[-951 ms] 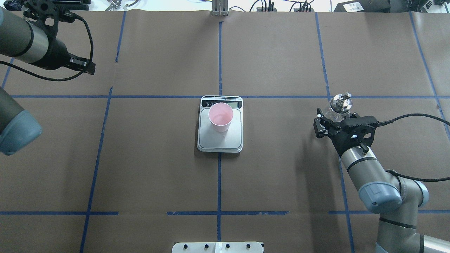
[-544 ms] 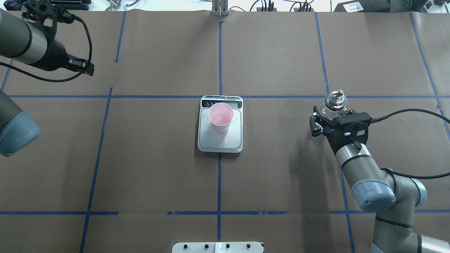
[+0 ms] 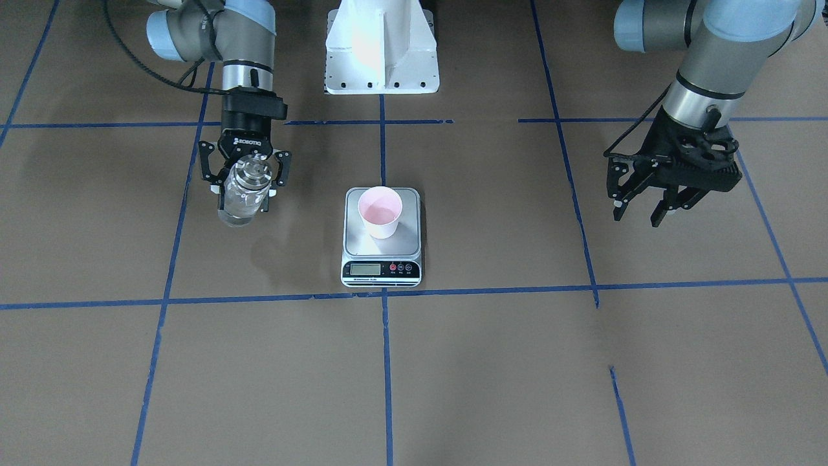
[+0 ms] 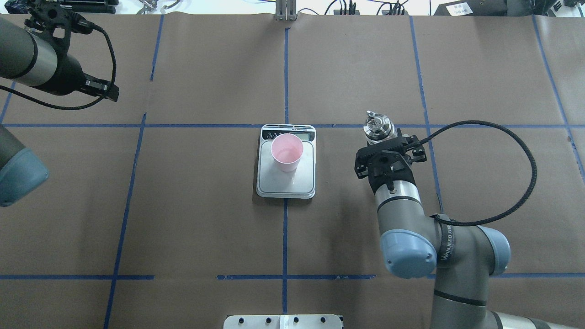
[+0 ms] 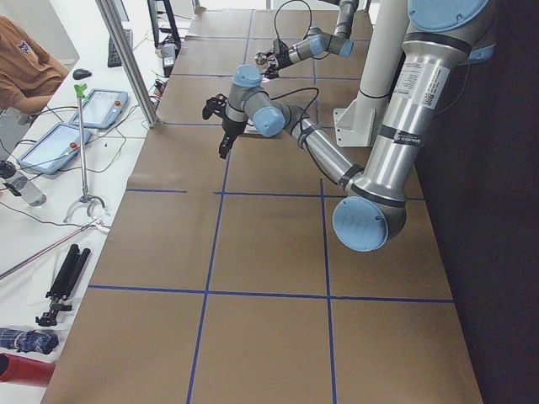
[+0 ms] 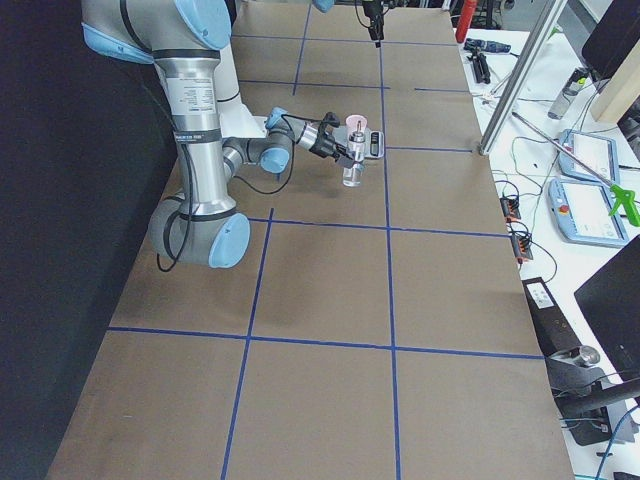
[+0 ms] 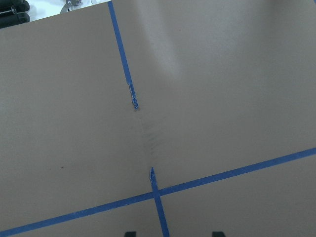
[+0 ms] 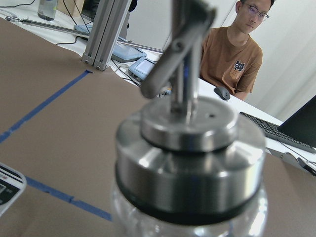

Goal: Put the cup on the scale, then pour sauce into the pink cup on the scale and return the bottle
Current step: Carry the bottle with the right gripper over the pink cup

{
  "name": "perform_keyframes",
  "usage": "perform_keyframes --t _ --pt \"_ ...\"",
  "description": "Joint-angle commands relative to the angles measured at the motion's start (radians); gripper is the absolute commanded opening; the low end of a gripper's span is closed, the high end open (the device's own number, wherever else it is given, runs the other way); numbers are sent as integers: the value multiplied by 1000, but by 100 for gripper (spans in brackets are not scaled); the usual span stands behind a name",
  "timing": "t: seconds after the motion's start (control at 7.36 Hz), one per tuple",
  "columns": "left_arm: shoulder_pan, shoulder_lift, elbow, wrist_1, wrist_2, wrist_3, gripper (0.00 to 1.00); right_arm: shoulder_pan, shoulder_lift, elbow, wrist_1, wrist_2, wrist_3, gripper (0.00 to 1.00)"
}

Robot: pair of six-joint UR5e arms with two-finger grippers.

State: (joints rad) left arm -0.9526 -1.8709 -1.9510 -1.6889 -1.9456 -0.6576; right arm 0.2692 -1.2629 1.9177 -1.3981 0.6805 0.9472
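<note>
On the scale at the centre of the table, pink cup stands upright, nearer the display end of the platform. Clock read in overhead view: bottle at 3 o'clock of it, well apart, roughly upright, right gripper clamped round its glass body. Far out at 10 o'clock, left gripper, fingers spread, empty. Judged step: cup placed, pour pending. Next calls for spout over rim, then slow tilt toward 9 o'clock

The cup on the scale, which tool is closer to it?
Right. The right tool, holding the bottle, is close on the cup's right; the left tool hangs much farther off, to its left.
</note>
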Motion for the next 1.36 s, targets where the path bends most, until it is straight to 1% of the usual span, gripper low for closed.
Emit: perform_keyframes --t 0.0,0.14,0.27,0.41,0.54,0.68,0.82,1.09,1.22 --pt "-2 1 -2 0 1 1 60 -21 91 12 -147 2 2 0" --pt "-2 2 -2 0 -1 1 60 -25 118 8 -163 14 1 0" --pt "-2 4 -2 0 1 1 60 -28 179 9 -268 51 -8 0" --pt "-2 9 -2 -2 1 3 60 -28 232 9 -353 59 -13 0" --pt "-2 9 -2 -2 1 3 60 -30 238 6 -452 62 -48 0" --pt "0 9 -2 -2 -1 3 60 -30 250 6 -476 63 -114 0" --pt "0 9 -2 -2 -1 1 60 -25 250 1 -476 63 -113 0" --pt "0 9 -2 -2 -1 1 60 -21 255 -37 -483 57 -128 0" --pt "0 9 -5 -2 -3 1 60 -6 278 -60 -481 57 -195 0"
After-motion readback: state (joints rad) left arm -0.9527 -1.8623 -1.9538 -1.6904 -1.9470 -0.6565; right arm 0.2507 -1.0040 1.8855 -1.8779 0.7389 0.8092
